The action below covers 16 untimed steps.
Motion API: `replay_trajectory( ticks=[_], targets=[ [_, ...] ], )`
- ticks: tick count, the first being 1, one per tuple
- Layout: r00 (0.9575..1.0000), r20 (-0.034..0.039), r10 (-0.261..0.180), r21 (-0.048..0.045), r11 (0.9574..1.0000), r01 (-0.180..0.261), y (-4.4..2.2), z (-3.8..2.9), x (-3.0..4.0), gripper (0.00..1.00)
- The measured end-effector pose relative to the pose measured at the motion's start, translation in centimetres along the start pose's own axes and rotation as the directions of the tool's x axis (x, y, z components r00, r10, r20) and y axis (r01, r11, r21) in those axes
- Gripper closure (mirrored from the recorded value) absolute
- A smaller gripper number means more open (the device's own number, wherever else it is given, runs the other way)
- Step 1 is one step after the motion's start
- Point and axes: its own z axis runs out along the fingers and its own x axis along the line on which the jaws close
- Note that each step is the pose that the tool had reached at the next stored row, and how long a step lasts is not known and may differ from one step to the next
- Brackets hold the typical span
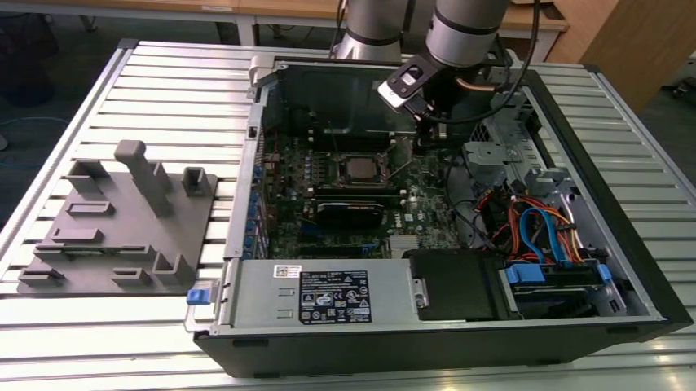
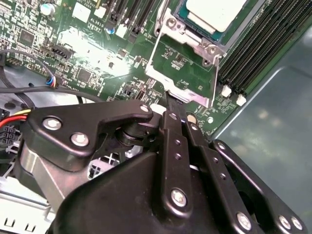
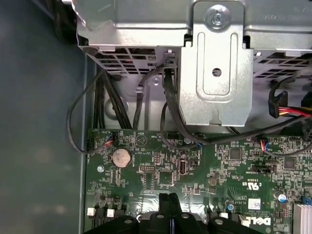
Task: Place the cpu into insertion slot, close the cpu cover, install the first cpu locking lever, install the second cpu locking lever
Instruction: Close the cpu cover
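Cpu (image 2: 214, 12) sat in insertion slot (image 2: 239, 34), cut off by second wrist view's edge. Cpu cover (image 2: 187, 90) stood swung open, green board visible through window. Gripper (image 2: 170, 97) jaws were closed together, tips at cover's lip; actual pinch on lip hard to make out.

From overhead, the open case leaves free room above the insertion slot (image 1: 339, 169). The cpu cover (image 2: 183, 73) stands tilted up on 1 side of it, with the gripper (image 2: 170, 97), fingers together, at the cover's edge. Long memory slots (image 2: 253, 53) and the case wall (image 2: 273, 126) hem in another side. A metal drive cage (image 3: 214, 73) and black cables (image 3: 170, 112) crowd the board's edge.
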Motion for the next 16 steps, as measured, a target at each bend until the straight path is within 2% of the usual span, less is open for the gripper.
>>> replay_trajectory(
  ticks=[8, 16],
  targets=[
    [1.0, -0.0051, 0.0, -0.0001, 1.0, 0.0, -0.39, 0.01, 0.01, 0.9],
    [1.0, -0.0052, 0.0, -0.0001, 1.0, 0.0, -0.53, 0.01, 0.01, 0.9]
  ],
)
